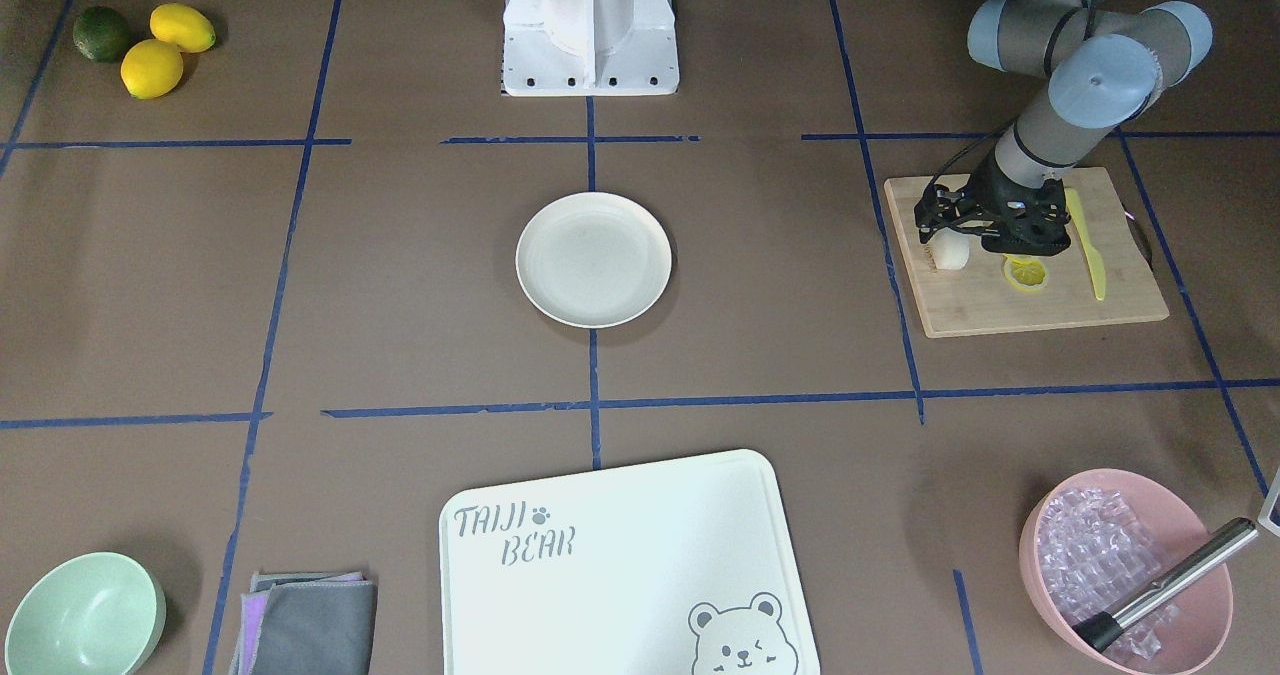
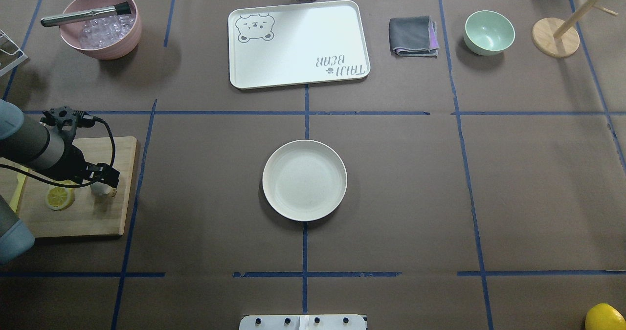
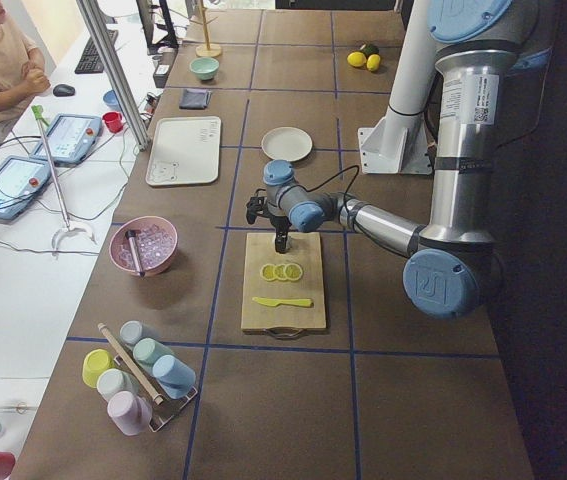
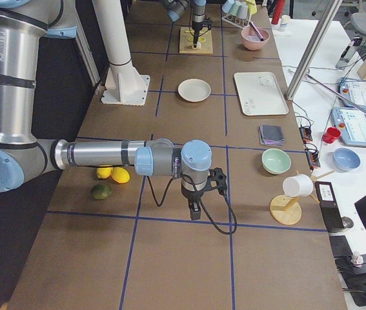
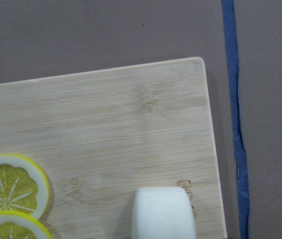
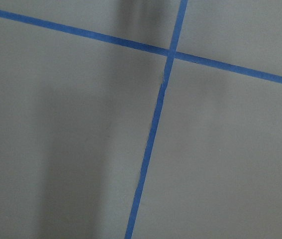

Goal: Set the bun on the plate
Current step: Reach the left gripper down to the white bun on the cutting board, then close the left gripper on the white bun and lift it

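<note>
The table (image 1: 400, 275) is dull brown, crossed by a grid of blue tape (image 1: 593, 395). The plate (image 1: 594, 259) is plain cream-white and the bun (image 1: 951, 254) plain white. The lemon slices (image 5: 6, 186) are yellow with pale rims and spoke lines. The board (image 5: 131, 124) shows light wood grain. The tray (image 1: 620, 555) is white with grey lettering and a bear face.

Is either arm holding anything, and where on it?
Cannot tell: the left gripper is down at the bun on the wooden board, grip hidden. The right gripper seems empty.
</note>
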Tool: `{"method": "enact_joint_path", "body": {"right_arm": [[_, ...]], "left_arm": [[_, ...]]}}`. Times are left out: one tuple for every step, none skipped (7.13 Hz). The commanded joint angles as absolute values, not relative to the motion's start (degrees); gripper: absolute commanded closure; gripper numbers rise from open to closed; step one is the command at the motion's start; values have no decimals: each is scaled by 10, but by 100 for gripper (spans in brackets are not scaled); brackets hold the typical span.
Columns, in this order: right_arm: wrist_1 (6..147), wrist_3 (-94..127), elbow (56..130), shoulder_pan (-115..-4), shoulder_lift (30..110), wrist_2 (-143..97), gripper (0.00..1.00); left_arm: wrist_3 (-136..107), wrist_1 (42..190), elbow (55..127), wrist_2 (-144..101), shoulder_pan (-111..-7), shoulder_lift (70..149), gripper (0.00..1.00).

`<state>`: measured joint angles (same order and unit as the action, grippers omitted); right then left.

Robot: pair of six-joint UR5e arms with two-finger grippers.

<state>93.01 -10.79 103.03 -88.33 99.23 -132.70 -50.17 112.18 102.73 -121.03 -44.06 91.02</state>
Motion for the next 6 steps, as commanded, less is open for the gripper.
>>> {"method": "enact_joint_path", "body": {"right_arm": [[930,-107,1030,-883,991,-1327,1],[931,-107,1030,-883,991,-1327,1],[930,-107,1031,-883,991,-1327,1],[930,-107,1030,-882,991,-1327,1],[931,-107,1031,-882,991,-1327,1],[930,-107,1031,-883,992,-1327,1]], "left_arm": [[-501,1121,1027,-1210,-439,911,84],[-501,1121,1029,-1209,-440,912,91],[-502,1121,1045,-1210,-440,914,91],[-507,1116,1058,-1210,-444,928,90],[-511,1096,1057,-1202,-446,961,90],[-512,1030,1057,-1178,-445,1023,89]]}}
